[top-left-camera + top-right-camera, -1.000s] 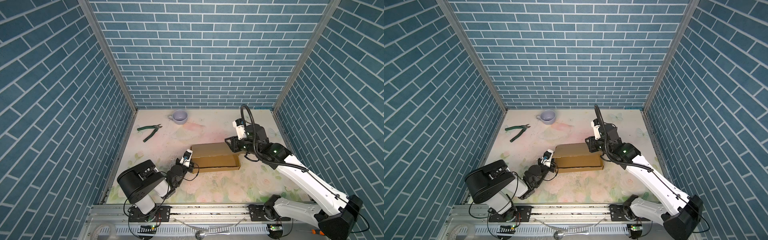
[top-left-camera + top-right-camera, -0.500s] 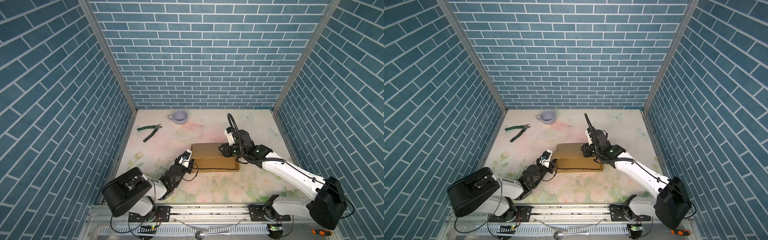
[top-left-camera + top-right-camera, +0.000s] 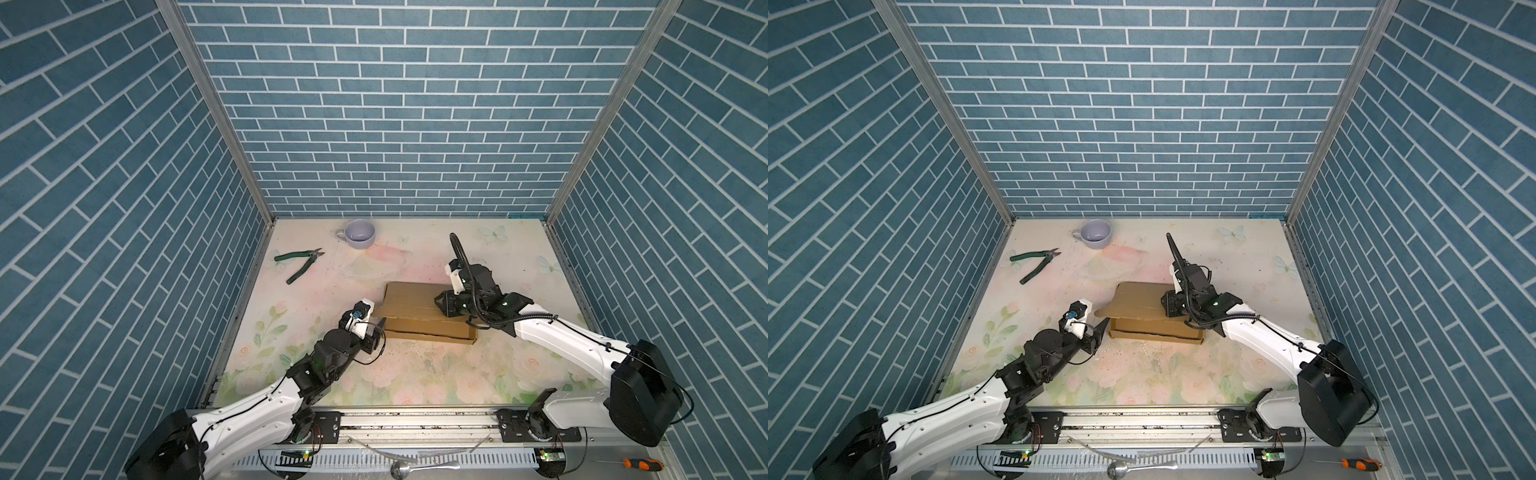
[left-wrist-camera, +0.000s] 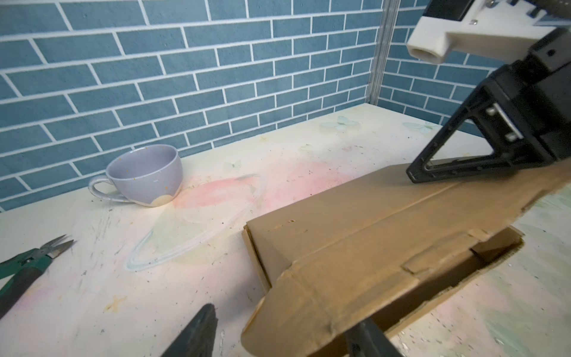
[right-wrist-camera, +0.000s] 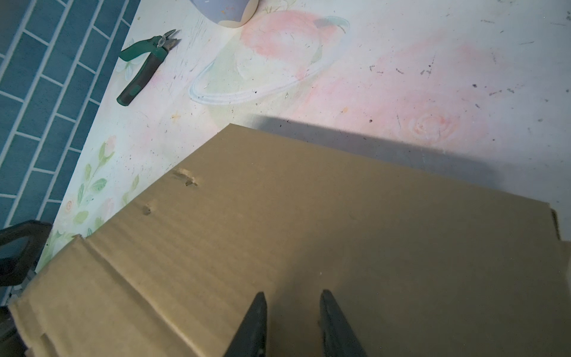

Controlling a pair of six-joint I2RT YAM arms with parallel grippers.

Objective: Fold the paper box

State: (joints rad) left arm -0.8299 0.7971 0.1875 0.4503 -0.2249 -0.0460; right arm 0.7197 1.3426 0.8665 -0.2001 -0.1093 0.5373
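Okay, floral table (image 3: 374,374). The paper box (image 3: 415,307) sits mid-table, slightly toward my right side, with its lid lowered over the base. The front flap sticks out untucked and a gap shows under it. My right gripper (image 3: 441,306) rests on the lid top near its right end, fingers a little apart with nothing between them. My left gripper (image 3: 377,325) is at the lid's front-left corner, fingers spread wide and gripping nothing, flap corner over one finger. Green pliers (image 3: 300,266) lie far left and the lilac cup (image 3: 359,233) stands by the back wall, both well apart from the box.
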